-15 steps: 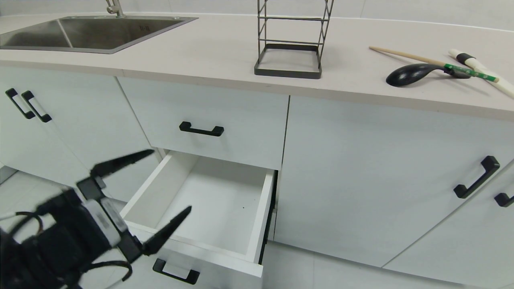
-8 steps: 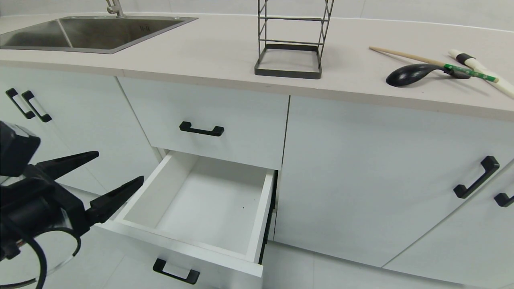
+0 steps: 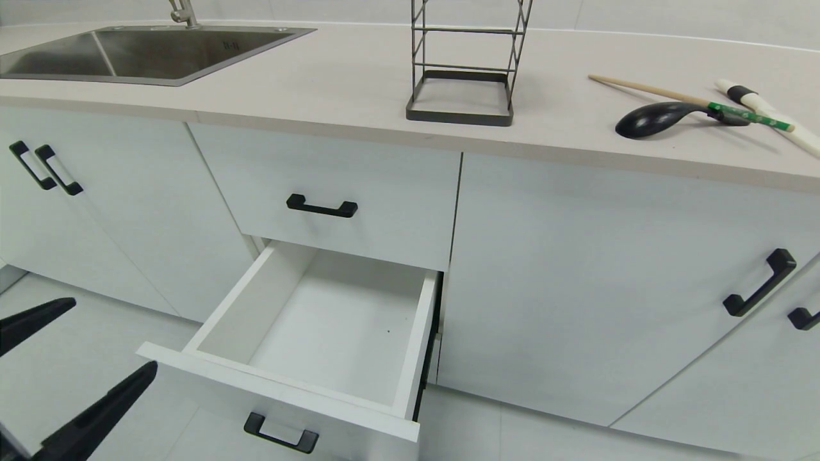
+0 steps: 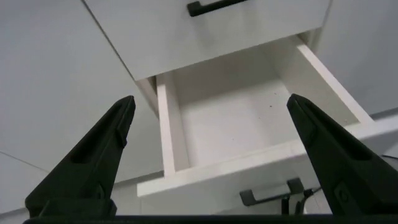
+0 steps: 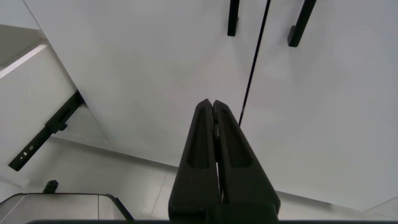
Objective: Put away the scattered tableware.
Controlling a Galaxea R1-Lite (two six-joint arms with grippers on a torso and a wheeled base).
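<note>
Tableware [image 3: 647, 120] lies on your counter [image 3: 320, 83]; drawer [image 3: 333, 326] open to receive it; left jaws wide, empty; right jaws closed, empty.

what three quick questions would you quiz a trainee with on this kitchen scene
1. True or false: the lower drawer stands open with nothing in it.
2. Where does the black spoon lie? A on the counter; B in the sink; C in the drawer.
3. Fill in: the right gripper is ____.

Key: 1 true; 2 A; 3 shut.
</note>
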